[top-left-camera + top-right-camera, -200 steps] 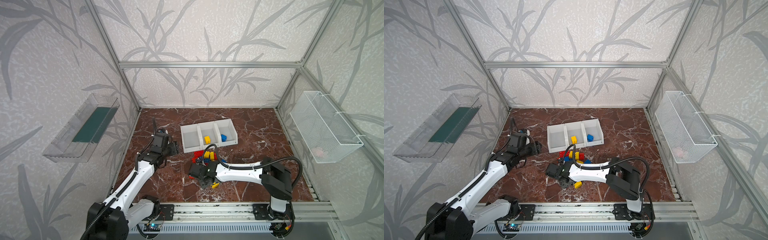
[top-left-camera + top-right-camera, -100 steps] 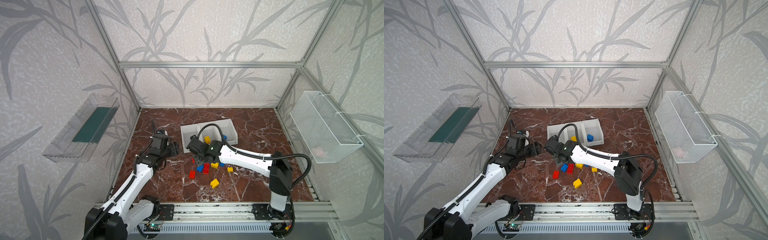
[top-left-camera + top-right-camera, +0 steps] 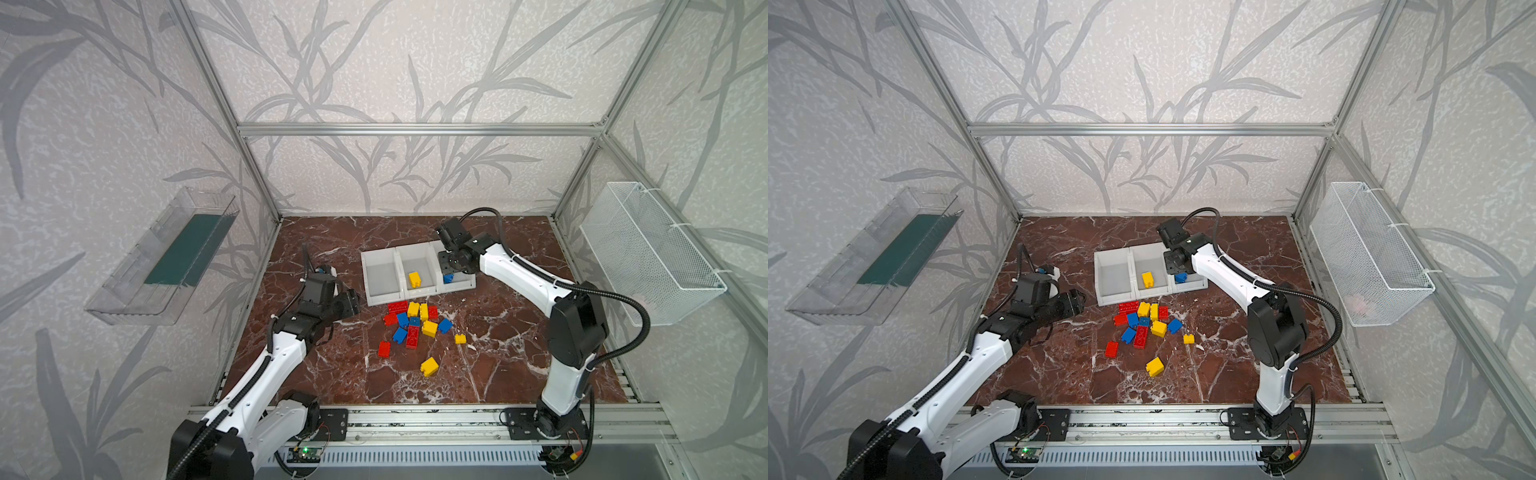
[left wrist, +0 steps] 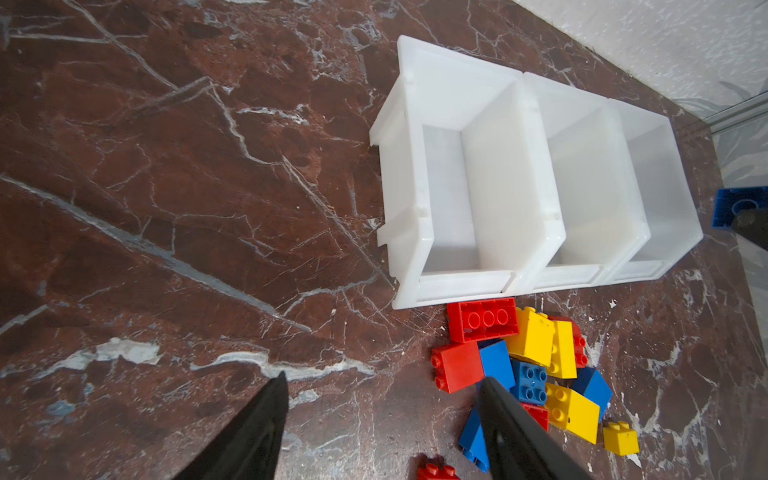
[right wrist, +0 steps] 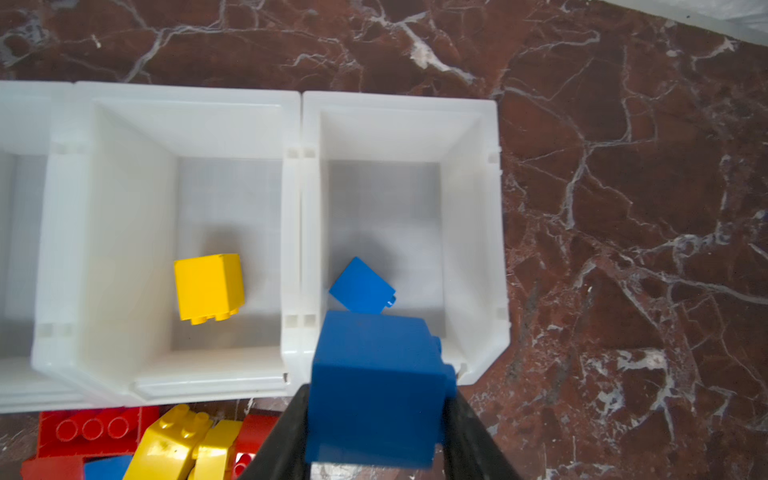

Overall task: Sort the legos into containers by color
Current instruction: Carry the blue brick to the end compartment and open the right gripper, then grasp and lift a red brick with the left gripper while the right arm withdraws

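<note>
Left pincer (image 4: 383,378): released, jaws spread, empty, hovering beside the loose legos.
Legos (image 3: 415,324): chunky red, yellow and blue studded bricks, clustered on the table (image 3: 332,374) just before the containers (image 3: 378,252).
Change: right pincer (image 5: 378,399) has swung from that cluster to the rightmost bin.
Right pincer: clenched on a blue brick (image 5: 374,361) above the low front; another blue one lies inside.
Meaning: release likely next; sorting barely begun.
</note>
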Motion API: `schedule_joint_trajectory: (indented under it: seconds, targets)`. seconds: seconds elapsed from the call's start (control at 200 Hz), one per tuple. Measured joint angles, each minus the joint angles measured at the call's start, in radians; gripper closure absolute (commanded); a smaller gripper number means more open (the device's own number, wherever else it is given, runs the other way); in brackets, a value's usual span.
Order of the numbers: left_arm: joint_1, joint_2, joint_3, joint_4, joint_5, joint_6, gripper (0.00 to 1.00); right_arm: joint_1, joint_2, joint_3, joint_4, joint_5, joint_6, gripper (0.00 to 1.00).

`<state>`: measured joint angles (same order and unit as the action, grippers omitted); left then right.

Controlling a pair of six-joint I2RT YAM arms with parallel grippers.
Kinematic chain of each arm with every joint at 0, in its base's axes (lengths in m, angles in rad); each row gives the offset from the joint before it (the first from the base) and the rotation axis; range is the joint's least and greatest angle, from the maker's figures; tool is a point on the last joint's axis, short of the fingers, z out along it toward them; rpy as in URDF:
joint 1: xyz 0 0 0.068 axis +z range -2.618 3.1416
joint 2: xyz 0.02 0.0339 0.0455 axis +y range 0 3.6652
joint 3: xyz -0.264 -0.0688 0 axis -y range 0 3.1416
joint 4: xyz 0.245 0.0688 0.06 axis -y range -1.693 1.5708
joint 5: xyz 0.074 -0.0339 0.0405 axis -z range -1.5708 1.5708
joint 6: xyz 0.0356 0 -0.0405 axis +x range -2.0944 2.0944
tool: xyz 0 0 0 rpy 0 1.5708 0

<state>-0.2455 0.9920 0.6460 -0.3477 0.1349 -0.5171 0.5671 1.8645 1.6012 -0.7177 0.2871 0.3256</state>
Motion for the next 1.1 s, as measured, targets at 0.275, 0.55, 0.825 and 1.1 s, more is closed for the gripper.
schedule_joint_trajectory:
  seconds: [0.275, 0.55, 0.825, 1.1]
  targets:
    - [-0.003, -0.002, -0.019, 0.021, 0.057, -0.008, 0.26, -0.056, 0.048, 0.000, 0.011, -0.053, -0.006, 0.52]
    - [-0.042, -0.002, -0.031, 0.031, 0.078, -0.011, 0.26, -0.067, 0.060, 0.004, 0.010, -0.076, -0.006, 0.33]
    - [-0.183, 0.015, -0.031, 0.038, 0.064, -0.006, 0.26, -0.070, 0.043, 0.005, 0.003, -0.091, -0.002, 0.33]
    - [-0.355, 0.135, -0.023, 0.041, 0.034, 0.016, 0.26, -0.060, -0.254, -0.250, 0.026, -0.132, 0.044, 0.33]
